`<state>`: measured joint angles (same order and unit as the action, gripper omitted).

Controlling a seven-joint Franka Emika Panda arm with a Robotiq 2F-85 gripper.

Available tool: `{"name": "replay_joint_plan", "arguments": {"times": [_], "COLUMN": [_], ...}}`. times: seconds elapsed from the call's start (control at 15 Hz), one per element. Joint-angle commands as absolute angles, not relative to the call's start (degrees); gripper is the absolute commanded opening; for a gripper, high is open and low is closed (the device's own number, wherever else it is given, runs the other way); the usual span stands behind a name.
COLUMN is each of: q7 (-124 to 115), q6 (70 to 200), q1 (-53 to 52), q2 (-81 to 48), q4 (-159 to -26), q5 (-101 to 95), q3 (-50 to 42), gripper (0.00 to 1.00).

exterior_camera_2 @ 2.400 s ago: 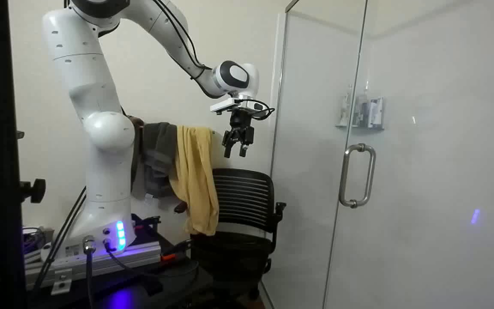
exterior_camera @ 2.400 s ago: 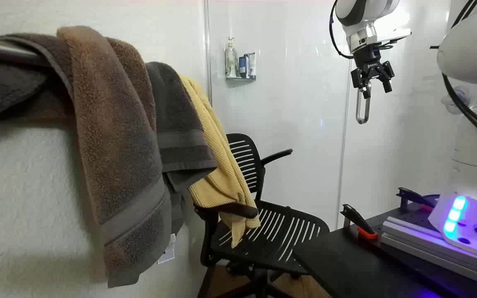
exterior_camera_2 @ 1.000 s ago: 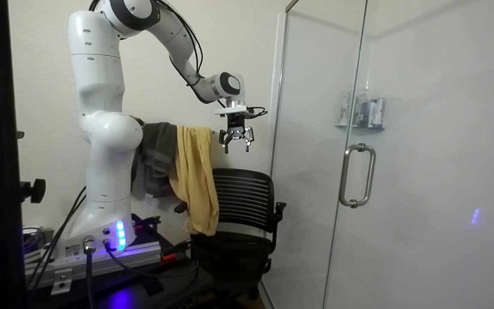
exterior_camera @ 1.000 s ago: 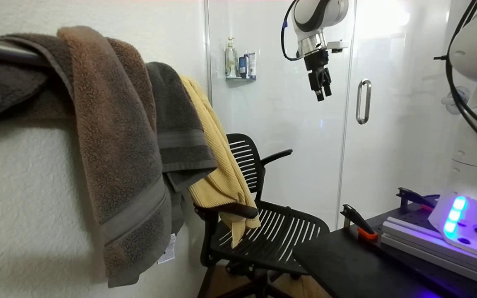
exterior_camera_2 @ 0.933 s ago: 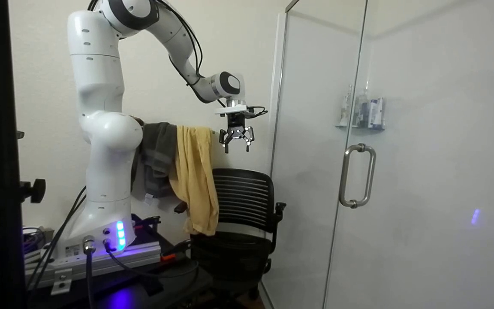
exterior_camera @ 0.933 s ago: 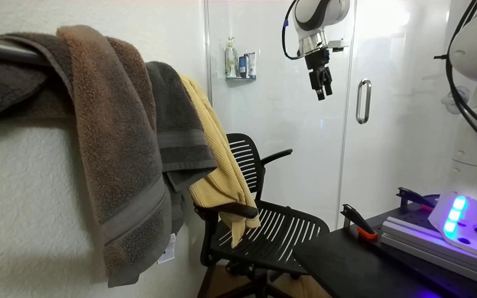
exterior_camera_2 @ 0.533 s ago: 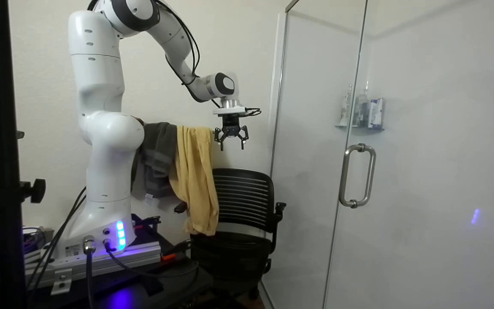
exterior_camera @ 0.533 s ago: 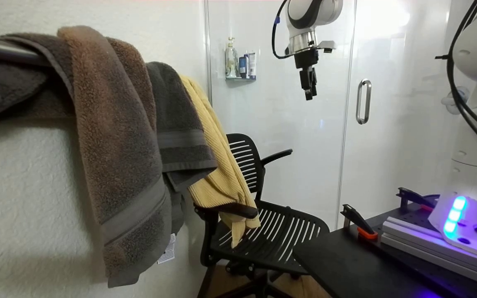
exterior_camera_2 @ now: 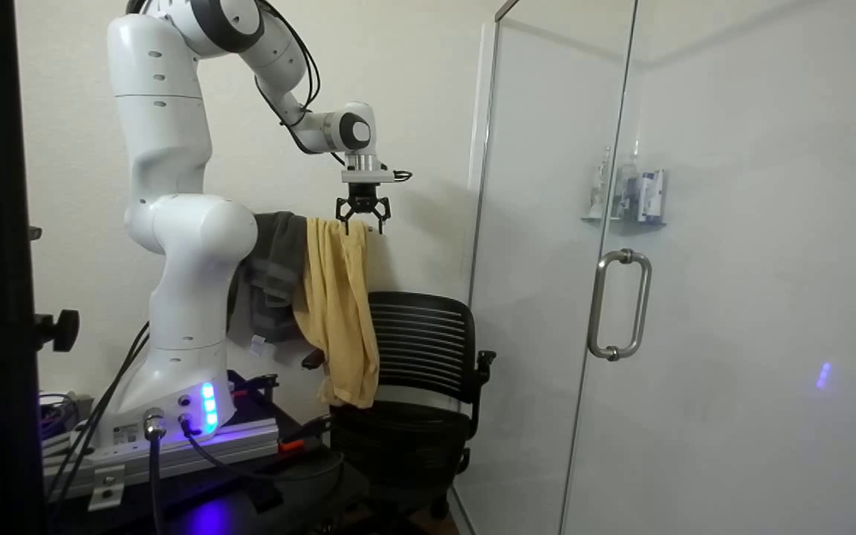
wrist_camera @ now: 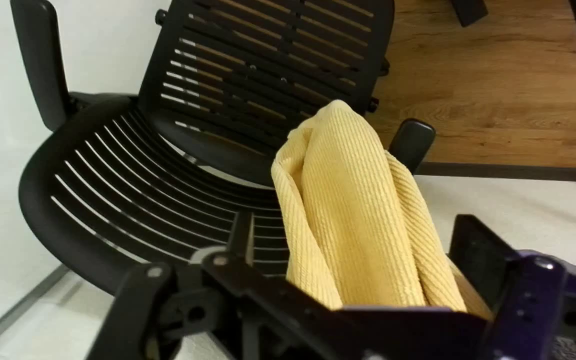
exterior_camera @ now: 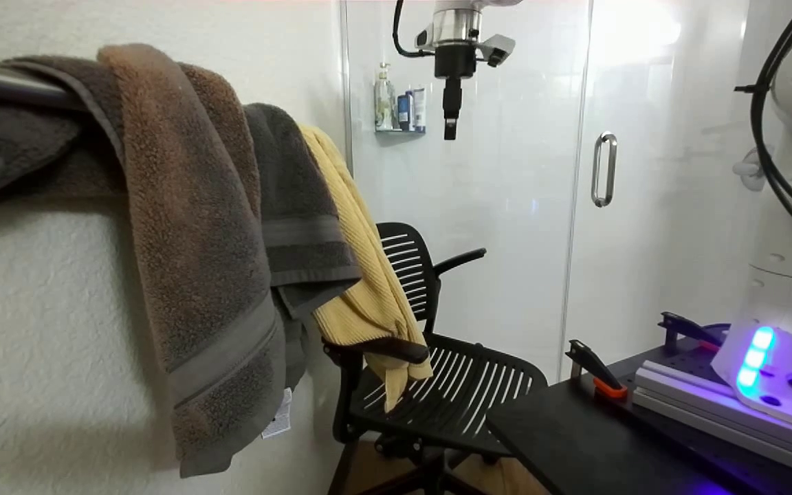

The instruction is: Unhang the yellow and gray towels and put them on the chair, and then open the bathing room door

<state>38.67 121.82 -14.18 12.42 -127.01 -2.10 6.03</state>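
Observation:
The yellow towel [exterior_camera: 361, 275] hangs from the wall rail, its lower end draped over the chair's arm in an exterior view. It also shows in an exterior view [exterior_camera_2: 342, 319]. The gray towel [exterior_camera: 300, 206] hangs beside it, with a brown-gray towel [exterior_camera: 190, 227] nearer that camera. My gripper [exterior_camera_2: 364, 229] is open and empty, pointing down, apart from the towels. In the wrist view my gripper [wrist_camera: 358, 237] has the yellow towel [wrist_camera: 358, 200] below, between its spread fingers. The black chair [exterior_camera_2: 424, 349] stands under the towel. The glass door [exterior_camera_2: 733, 223] with its metal handle [exterior_camera_2: 596, 312] looks closed.
The metal rail [exterior_camera: 11, 86] runs along the wall. A small shelf with bottles [exterior_camera: 386, 103] is behind the glass. The black table [exterior_camera: 595, 440] carries the robot base, clamps [exterior_camera: 592, 364] and an aluminium rail. A black stand [exterior_camera_2: 8, 297] rises at the side.
My gripper has moved away from the door handle side toward the towels, leftward in both exterior views, rising slightly. It has turned about its vertical axis and stays open. Towels, chair and door have not moved.

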Motion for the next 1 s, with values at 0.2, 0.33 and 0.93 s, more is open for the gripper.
{"name": "replay_joint_plan", "arguments": {"times": [0.2, 0.33, 0.93], "q7": [45.86, 50.95, 82.91], "q6": [123.84, 125.12, 113.83], "q1": [-15.04, -15.75, -8.13], "q2": [12.14, 9.58, -19.44], "q4": [-126.71, -125.35, -100.89], "q5": [8.00, 15.42, 36.60], "q3": [3.90, 3.52, 7.06], "gripper": [1.00, 1.00, 1.00]}}
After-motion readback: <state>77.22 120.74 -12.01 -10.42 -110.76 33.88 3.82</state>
